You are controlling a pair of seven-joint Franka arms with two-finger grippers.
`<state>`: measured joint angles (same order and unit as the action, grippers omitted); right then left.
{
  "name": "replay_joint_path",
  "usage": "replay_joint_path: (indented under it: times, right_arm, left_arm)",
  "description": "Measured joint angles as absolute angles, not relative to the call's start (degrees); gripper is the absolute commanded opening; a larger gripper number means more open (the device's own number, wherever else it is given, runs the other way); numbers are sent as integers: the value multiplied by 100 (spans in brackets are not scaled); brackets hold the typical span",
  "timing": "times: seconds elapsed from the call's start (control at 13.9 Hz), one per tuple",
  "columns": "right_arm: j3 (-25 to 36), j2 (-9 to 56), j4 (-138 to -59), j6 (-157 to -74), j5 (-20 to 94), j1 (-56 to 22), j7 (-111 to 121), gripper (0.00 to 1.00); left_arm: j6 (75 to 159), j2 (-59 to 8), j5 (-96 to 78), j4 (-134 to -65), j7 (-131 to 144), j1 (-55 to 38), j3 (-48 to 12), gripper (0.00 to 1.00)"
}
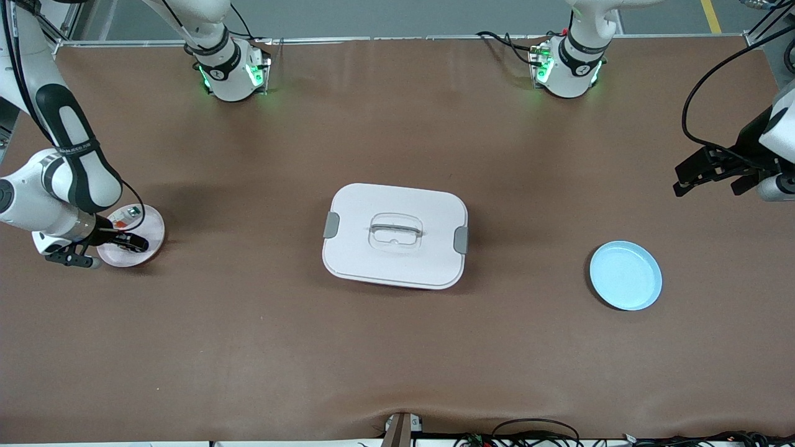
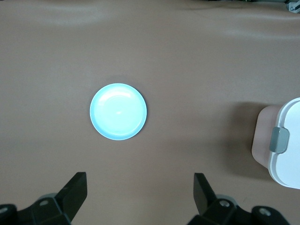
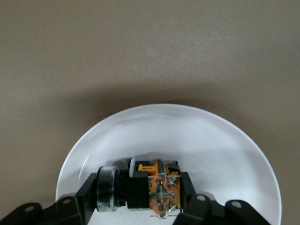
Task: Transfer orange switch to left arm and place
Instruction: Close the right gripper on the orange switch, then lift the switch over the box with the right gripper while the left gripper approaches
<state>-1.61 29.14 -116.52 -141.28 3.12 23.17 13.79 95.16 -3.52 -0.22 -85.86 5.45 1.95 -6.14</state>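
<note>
1. Orange switch (image 3: 140, 190) lies on its side on the white plate (image 3: 197, 136) at the right arm's end of the tabletop (image 1: 248, 347), and your right end effector (image 3: 138, 206) is pinching it, one finger on each flank of the body.
2. Its long axis runs across the gap between those fingers, with the round cap at one end and the orange contact block at the other; from here the move is, I judge, a straight lift off the plate.
3. The box (image 1: 395, 236) sits mid-tabletop, squarely between this plate and the blue plate (image 1: 625, 275), so your carry path must go over or around it.
4. Your left end effector (image 2: 139, 192) waits with its fingers spread wide, up over the left arm's end of the tabletop above the blue plate, well apart from the switch.
5. You cannot see the button's face in the wrist view, and in the front view the switch is only partly hidden by the right end effector.
</note>
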Motion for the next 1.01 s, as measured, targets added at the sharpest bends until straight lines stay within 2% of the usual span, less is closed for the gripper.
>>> replay_joint_path:
  times: [0.29,0.65,1.01]
  right_arm:
    - [-189,2784,-10868,-12391,313,2311,1254,0]
    - [-317,2235,-10272,-10654,348,2046,245,0]
    - [-414,1873,-10028,-9727,999,1510,-1074,0]
  left_arm:
    - [9516,-353,-22,-8586,545,196,-614,100]
    - [9516,-352,-22,-8585,545,195,-616,100]
    - [9517,-314,-780,-8460,545,175,-638,100]
